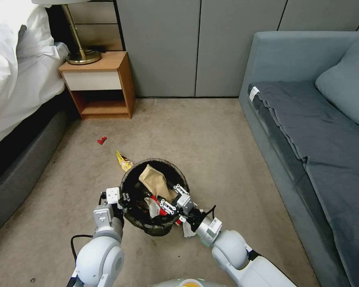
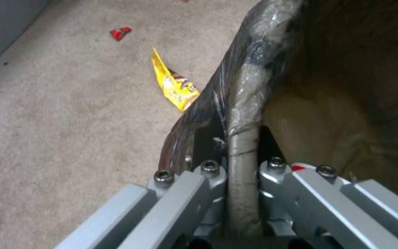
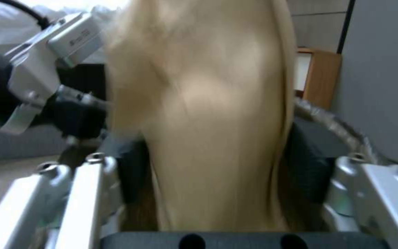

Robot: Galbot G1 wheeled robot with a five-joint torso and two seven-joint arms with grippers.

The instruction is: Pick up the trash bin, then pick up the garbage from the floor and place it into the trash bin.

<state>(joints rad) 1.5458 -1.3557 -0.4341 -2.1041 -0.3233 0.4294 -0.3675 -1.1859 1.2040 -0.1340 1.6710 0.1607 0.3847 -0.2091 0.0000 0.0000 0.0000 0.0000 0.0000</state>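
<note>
Your left gripper (image 2: 243, 173) is clamped on the rim of the trash bin (image 1: 155, 229), one finger inside the wall and one outside, pinching the dark liner folded over the edge. Your right gripper (image 1: 178, 199) hangs over the bin's mouth with its jaws spread wide; the crumpled brown paper bag (image 3: 208, 114) stands loose between them, not yet down among the red-and-white wrappers (image 1: 160, 207) inside the bin.

Just beside the bin's far rim lies the yellow foil wrapper (image 2: 175, 84), with the tiny red scrap (image 1: 102, 140) farther out toward the nightstand (image 1: 97, 85). A white tissue (image 1: 188, 231) sits against the bin's near wall, under your right wrist.

Your risks: the one-sided rim pinch may slip on the slick liner and tip the bin; the tall paper bag may catch an open finger and come away with it; the tissue may be missed beneath your arm.
</note>
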